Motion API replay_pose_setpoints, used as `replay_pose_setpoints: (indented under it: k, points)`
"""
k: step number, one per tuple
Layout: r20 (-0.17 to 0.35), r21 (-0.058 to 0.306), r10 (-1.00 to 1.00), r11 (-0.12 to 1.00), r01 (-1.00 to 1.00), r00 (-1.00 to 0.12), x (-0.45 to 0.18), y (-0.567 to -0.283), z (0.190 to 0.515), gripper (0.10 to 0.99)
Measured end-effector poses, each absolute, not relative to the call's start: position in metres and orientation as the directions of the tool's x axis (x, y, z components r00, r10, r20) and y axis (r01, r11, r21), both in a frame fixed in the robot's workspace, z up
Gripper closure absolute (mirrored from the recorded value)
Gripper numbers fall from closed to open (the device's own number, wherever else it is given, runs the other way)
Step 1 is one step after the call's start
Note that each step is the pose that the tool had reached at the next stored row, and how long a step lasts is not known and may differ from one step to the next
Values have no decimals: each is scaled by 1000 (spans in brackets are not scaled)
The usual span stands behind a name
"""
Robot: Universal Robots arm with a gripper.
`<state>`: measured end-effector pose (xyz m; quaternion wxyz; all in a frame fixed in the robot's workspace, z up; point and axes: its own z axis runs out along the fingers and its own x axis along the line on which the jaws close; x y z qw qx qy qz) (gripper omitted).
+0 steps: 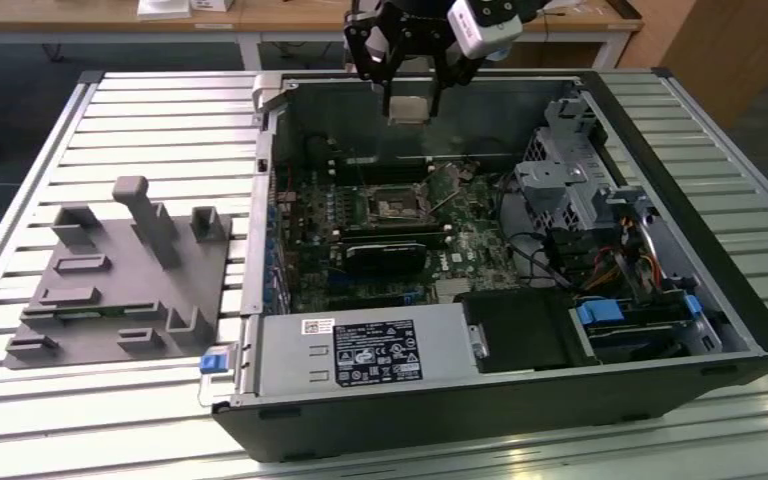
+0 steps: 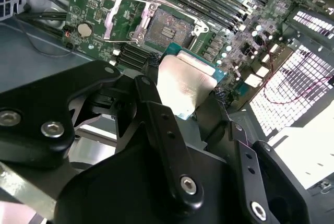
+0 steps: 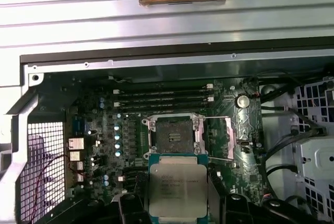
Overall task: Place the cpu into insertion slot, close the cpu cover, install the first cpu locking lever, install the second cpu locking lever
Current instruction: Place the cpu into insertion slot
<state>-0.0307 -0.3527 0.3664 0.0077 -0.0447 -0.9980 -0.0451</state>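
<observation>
Slatted metal tabletop (image 1: 117, 110) carried the open computer case (image 1: 491, 400), its motherboard (image 1: 471, 250) exposed. The pincer (image 1: 411, 103) hung over the case's upper wall in the exterior view, clamped on the cpu (image 3: 176, 190) by opposite edges, with the chip's metal face toward both wrist views. The insertion slot (image 3: 172, 136) lay bare and well apart from the chip, and the cpu cover (image 2: 110, 18) stood swung open beside it. Judged step: carrying chip to socket. It would go best held level, edges squared to the slot's rim, lowered straight with no sideways slide across the contacts.
</observation>
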Motion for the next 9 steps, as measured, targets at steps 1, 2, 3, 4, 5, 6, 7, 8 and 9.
replay_pose_setpoints:
  k: [1, 2, 3, 4, 5, 6, 7, 8, 9]
  points:
    - [19, 89, 94, 991, 96, -995, -31, -353, 366, 549]
    - [19, 89, 100, 991, 102, -995, -31, -353, 366, 549]
    - [19, 89, 106, 990, 108, -994, -31, -353, 366, 549]
    - [19, 89, 112, 990, 113, -994, -31, -353, 366, 549]
    - [19, 89, 118, 989, 119, -993, -31, -353, 366, 549]
    - [19, 89, 123, 988, 125, -992, -31, -353, 366, 549]
    - [19, 89, 128, 988, 130, -992, -31, -353, 366, 549]
    - [19, 89, 132, 987, 133, -991, -31, -353, 366, 549]
    - [19, 89, 136, 986, 138, -990, -31, -353, 366, 549]
